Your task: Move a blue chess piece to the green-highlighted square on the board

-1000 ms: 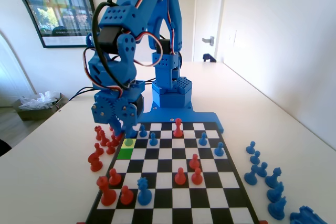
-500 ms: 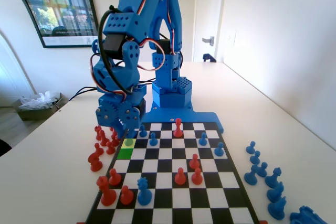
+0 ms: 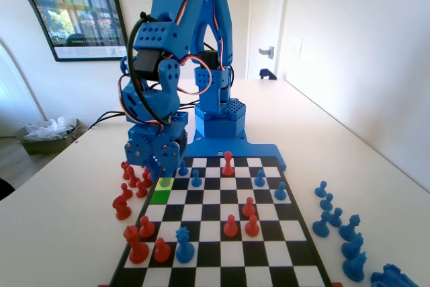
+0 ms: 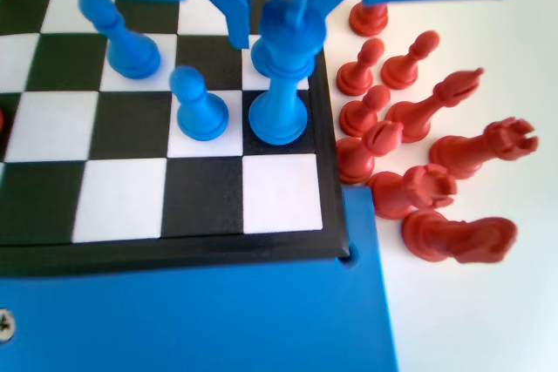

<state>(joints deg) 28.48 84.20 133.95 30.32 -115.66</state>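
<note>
Wrist view: jaws (image 4: 272, 19) spread, a tall blue piece between them, beside a blue pawn.

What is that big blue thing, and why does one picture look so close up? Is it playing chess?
The big blue thing is a robot arm. One camera stands at the end of the board and looks along it at the arm. The other rides on the arm's wrist, so it sees pieces from close above. The arm's gripper hangs low over the board's left far corner in the fixed view, near a green square. In the wrist view a tall blue piece stands between its jaws, beside a blue pawn. I can't tell whether it is gripped. Red pieces lie off the board.
</note>
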